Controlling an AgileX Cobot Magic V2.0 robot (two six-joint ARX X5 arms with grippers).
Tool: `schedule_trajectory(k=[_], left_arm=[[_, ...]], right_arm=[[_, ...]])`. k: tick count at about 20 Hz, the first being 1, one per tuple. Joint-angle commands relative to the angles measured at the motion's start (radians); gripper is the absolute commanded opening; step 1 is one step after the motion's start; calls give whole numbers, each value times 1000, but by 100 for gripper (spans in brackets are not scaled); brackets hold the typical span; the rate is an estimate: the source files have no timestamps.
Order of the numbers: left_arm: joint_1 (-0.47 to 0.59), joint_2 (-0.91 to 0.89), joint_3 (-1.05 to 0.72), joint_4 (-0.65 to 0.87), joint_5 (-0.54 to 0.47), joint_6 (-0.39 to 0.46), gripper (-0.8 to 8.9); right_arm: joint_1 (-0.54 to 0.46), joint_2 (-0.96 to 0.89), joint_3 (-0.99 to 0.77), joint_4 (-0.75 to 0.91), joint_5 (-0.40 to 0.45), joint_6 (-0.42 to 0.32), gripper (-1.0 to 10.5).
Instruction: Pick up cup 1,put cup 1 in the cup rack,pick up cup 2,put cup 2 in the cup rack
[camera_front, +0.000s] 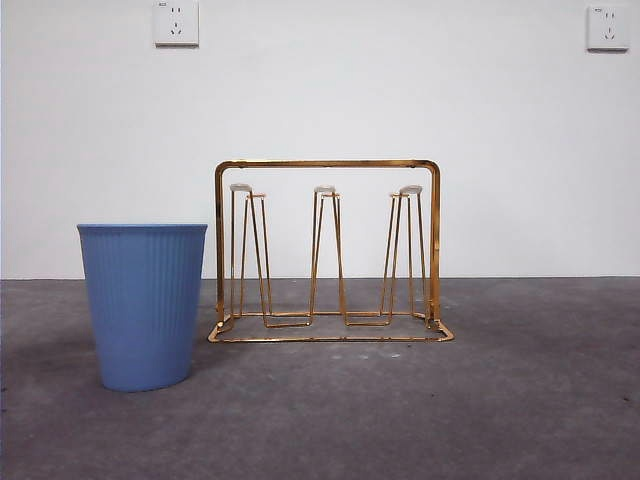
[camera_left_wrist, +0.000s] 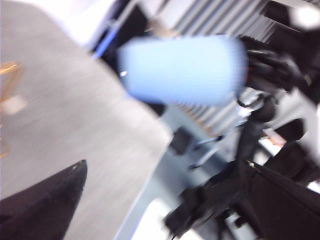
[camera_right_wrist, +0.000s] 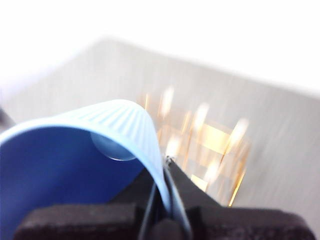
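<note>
Two black fingers of the right gripper (camera_right_wrist: 167, 165) pinch the ribbed rim of a blue cup (camera_right_wrist: 75, 165), lifted clear of the grey surface (camera_front: 520, 400) with the gold cup rack (camera_right_wrist: 205, 145) blurred beyond it; the left gripper's (camera_left_wrist: 165, 200) fingers stand spread, holding nothing; a second blue cup (camera_front: 143, 305) stands upright just beside the empty rack.

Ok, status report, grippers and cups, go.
Right gripper shut on rim of a ribbed blue plastic cup, aloft near the gold wire cup rack. Left gripper open, empty. Second blue cup beside rack. Rack prongs bare.
</note>
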Motion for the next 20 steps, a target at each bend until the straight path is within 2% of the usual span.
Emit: schedule_trajectory(k=[1, 4, 9, 11, 15, 20], left_arm=[[-112, 66, 2, 230, -70, -194, 589], [-247, 185, 2, 566, -190, -367, 590], [-348, 388, 2, 1094, -318, -648, 594], [-356, 446, 2, 1192, -357, -708, 594], [-365, 517, 2, 1288, -413, -763, 594], [-366, 539, 3, 1339, -462, -774, 594]], right_arm=[[2, -79, -1, 38, 44, -19, -17], [2, -140, -2, 101, 84, -76, -17], [2, -155, -3, 162, 85, -144, -17], [2, -146, -3, 187, 83, -167, -17], [2, -108, -3, 206, 80, -177, -17], [2, -27, -4, 249, 42, -183, -17]])
